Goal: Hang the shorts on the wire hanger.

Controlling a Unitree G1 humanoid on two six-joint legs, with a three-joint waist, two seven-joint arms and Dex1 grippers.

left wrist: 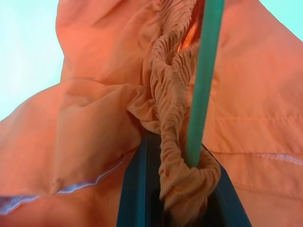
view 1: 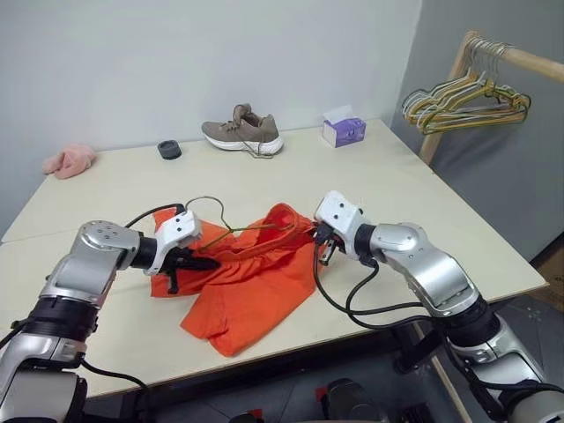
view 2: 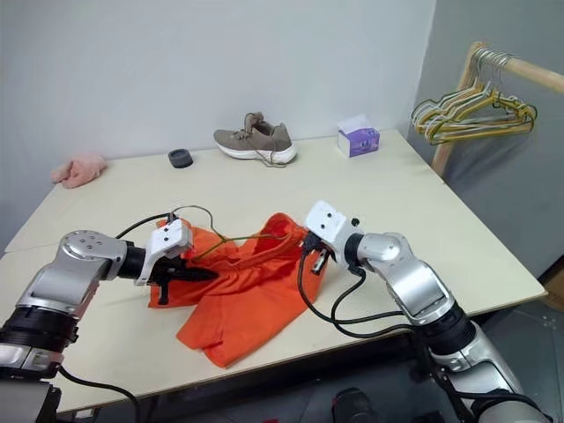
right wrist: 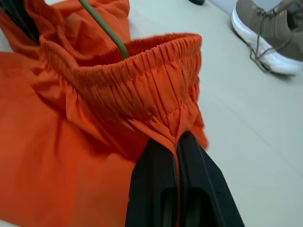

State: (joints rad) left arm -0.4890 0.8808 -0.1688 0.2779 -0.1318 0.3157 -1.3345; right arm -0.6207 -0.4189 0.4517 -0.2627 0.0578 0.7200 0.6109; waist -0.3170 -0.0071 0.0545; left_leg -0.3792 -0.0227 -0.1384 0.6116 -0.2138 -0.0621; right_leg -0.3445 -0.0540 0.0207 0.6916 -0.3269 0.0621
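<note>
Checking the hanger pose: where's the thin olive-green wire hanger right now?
In the left eye view the thin olive-green wire hanger is held up over the middle of the table, threaded into the bright orange cloth shorts, between the left gripper and right gripper.

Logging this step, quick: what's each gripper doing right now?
Left gripper: shut on the shorts waistband and the hanger wire.
Right gripper: shut on the shorts.

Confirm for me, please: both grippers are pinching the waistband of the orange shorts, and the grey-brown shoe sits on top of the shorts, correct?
Not quite. The shoe stands apart at the table's far side, as the left eye view shows. Both the left gripper and right gripper do pinch the shorts at the waistband.
</note>
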